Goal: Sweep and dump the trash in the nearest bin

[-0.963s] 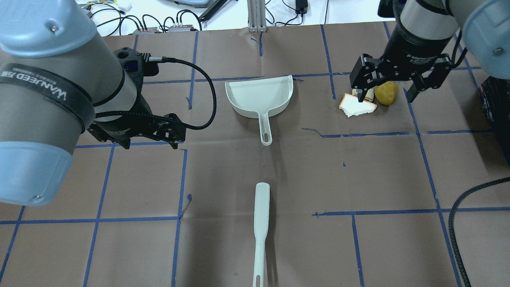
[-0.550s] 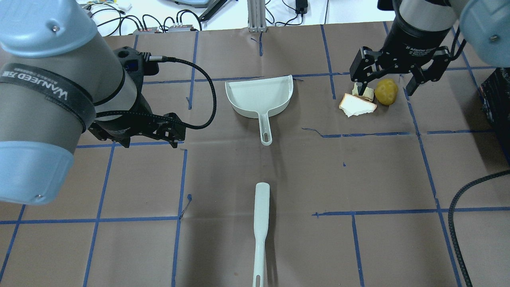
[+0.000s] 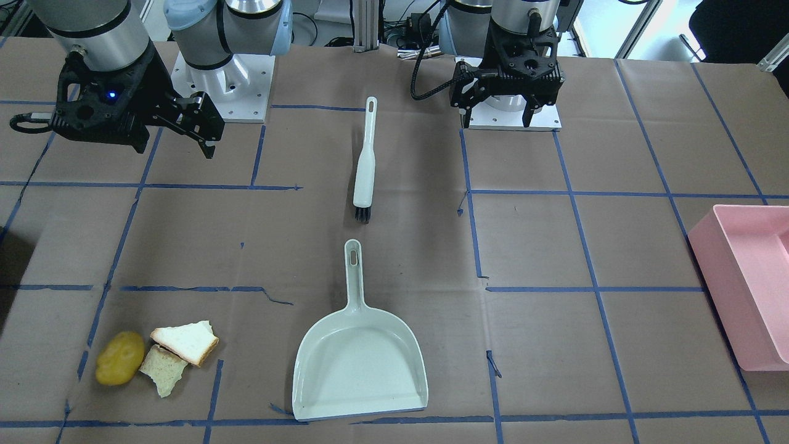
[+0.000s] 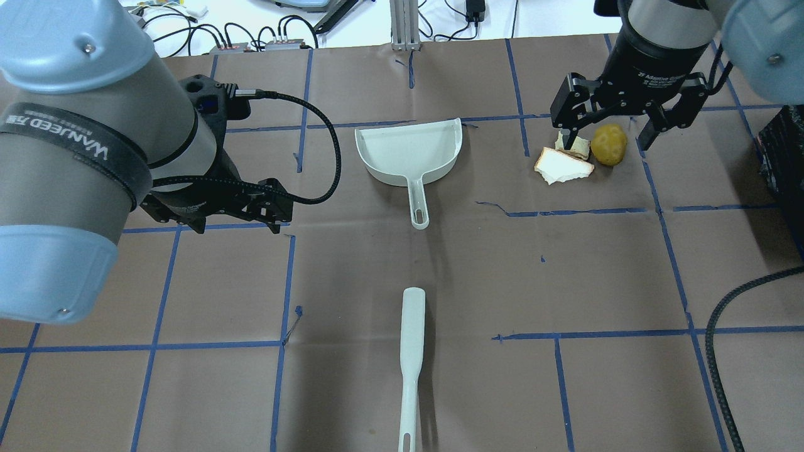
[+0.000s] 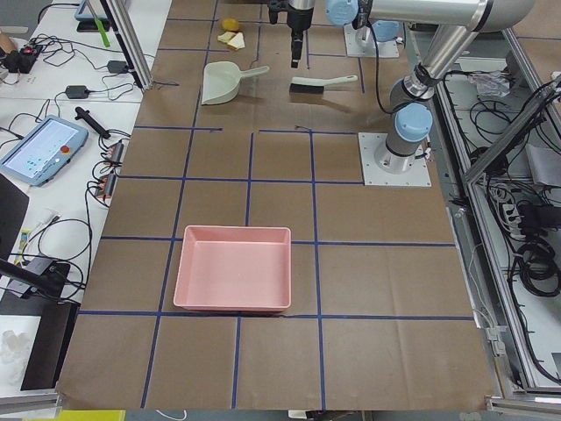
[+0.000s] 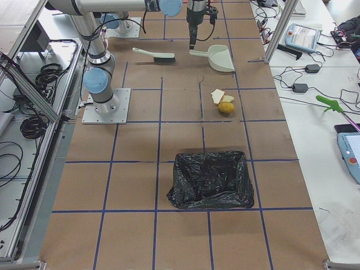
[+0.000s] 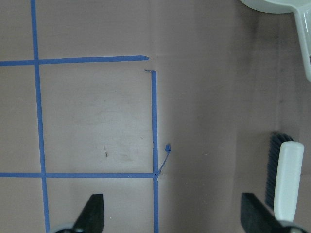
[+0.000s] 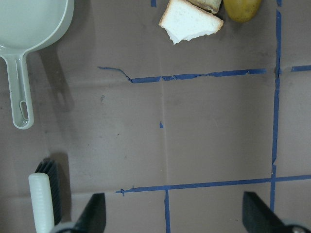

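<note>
Brown paper, ruled into squares with blue tape, was spread over the whole table (image 4: 477, 276). Near its middle a pale green dustpan (image 4: 408, 150) was laid flat, its handle turned toward the robot. A matching brush (image 4: 411, 351) was set in line with it, closer to the robot's base, with its bristles pointed at the dustpan's handle — the two were kept apart by a strip of bare paper.

The trash was gathered on the robot's right of the dustpan, well apart from it. It was made up of a yellow-brown potato-like lump (image 3: 119, 358) and two torn pieces of white bread (image 3: 185, 341), one lapped partly over the other, with the lump just beside them on the outer side. A black-bagged bin (image 6: 211, 180) was stood farther out toward the table's right-hand end, beyond the trash. A pink bin (image 3: 739, 290) was placed at the opposite end, on the robot's left.

The right gripper (image 4: 605, 139) was held raised over the table, its jaws spread wide and nothing between them; the bread and the lump were seen only at the top edge of its wrist view. The left gripper (image 4: 236, 226) was likewise parted and empty, held above bare paper on the robot's left of the brush — the brush head was caught at the right edge of its wrist view.
</note>
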You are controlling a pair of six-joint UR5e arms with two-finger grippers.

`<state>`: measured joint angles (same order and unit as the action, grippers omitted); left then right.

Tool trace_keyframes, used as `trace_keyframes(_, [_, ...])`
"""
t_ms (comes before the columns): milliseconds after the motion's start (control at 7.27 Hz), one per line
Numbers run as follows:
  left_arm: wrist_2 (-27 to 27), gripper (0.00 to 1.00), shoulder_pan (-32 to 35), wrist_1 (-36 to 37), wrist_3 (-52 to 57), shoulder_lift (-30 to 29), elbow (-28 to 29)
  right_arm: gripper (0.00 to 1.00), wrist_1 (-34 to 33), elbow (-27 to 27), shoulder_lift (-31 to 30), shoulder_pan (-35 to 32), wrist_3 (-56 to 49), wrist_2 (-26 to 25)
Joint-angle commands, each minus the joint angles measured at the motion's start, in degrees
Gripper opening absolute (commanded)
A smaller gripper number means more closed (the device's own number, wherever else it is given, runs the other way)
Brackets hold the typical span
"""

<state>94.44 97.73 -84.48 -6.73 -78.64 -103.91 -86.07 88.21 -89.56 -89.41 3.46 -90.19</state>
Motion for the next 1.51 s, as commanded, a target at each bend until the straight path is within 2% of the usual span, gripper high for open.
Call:
trace_keyframes(0, [-0.04, 1.00, 0.00, -0.07, 0.05, -0.11, -0.24, 1.00, -0.07, 0.21, 0.00, 0.02, 0.05, 0.01])
trace_keyframes(688, [-0.91, 1.00, 0.00, -0.07, -1.00, -0.02, -0.68, 1.00, -0.51, 0.12, 0.00, 0.02, 0.14, -0.16])
trace_keyframes(826, [-2.66, 1.00, 0.17, -0.42, -1.00, -0.37, -1.55, 1.00, -2.16, 0.21, 0.00, 0.02, 0.05, -0.42])
trace_keyframes(963, [-8.16, 1.00, 0.96, 0.10, -1.87, 0.32, -4.86, 1.00, -2.87, 0.30, 0.09, -0.06, 0.05, -0.51])
trace_keyframes(1239, [-9.18, 0.99, 1.49, 0.37, -8.25, 0.24, -6.39, 1.00, -2.88, 0.30, 0.09, 0.02, 0.05, -0.60])
trace_keyframes(1376, [-9.18, 0.99, 6.11, 0.02, -10.47, 0.24, -6.83, 1.00, -2.79, 0.30, 0.09, 0.02, 0.05, -0.60])
